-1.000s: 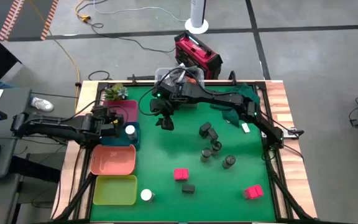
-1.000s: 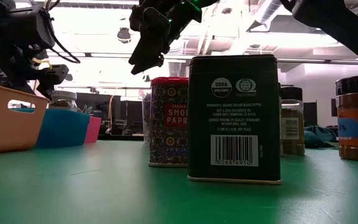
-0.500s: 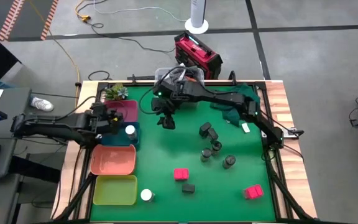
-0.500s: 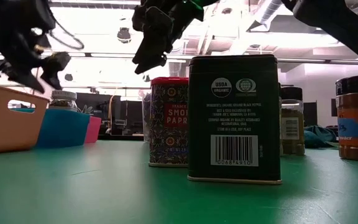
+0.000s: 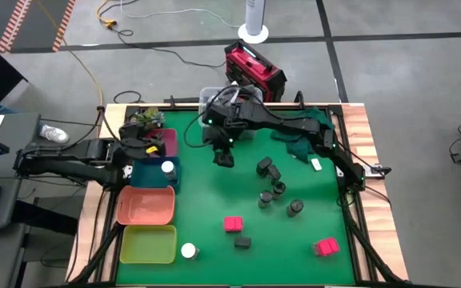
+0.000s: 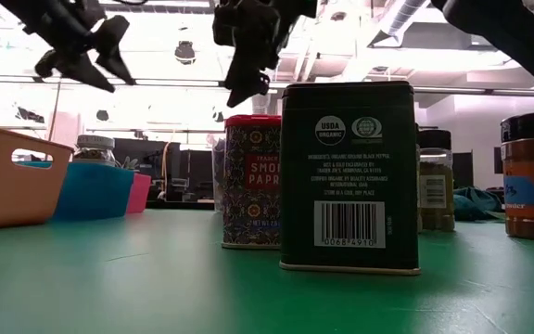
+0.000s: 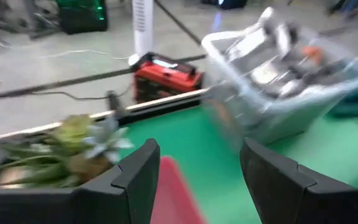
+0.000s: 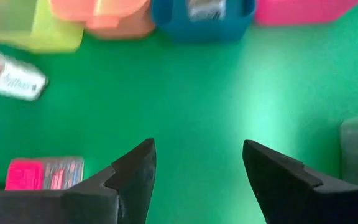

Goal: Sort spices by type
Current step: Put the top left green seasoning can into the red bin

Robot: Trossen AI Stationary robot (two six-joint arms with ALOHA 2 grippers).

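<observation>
Spices stand loose on the green mat: dark grey jars [image 5: 277, 189], two pink-red boxes [image 5: 232, 224] [image 5: 325, 246], a black box [image 5: 242, 242] and a white-topped jar [image 5: 188, 250]. Another white-topped jar [image 5: 167, 168] stands in the blue tray [image 5: 146, 173]. My left gripper [image 5: 150, 148] hangs open and empty high over the pink tray [image 5: 166, 141], fingers [image 7: 138, 171] wide apart. My right gripper [image 5: 224, 157] hovers open over bare mat left of the jars, nothing between its fingers [image 8: 135, 168]. In the low view the black box [image 6: 349, 176] and a red box [image 6: 251, 181] stand nearest.
Pink, blue, orange [image 5: 145, 206] and yellow-green [image 5: 148, 244] trays line the left edge. A clear bin [image 5: 229, 99] sits at the far edge, a small plant [image 5: 146, 120] at the far left corner, a dark green cloth [image 5: 302, 149] under the right arm.
My left gripper has risen well above the trays and tipped its fingers up toward level, staying open and empty. My right gripper has drifted a little toward the table's right edge, still open. The spices have not moved.
</observation>
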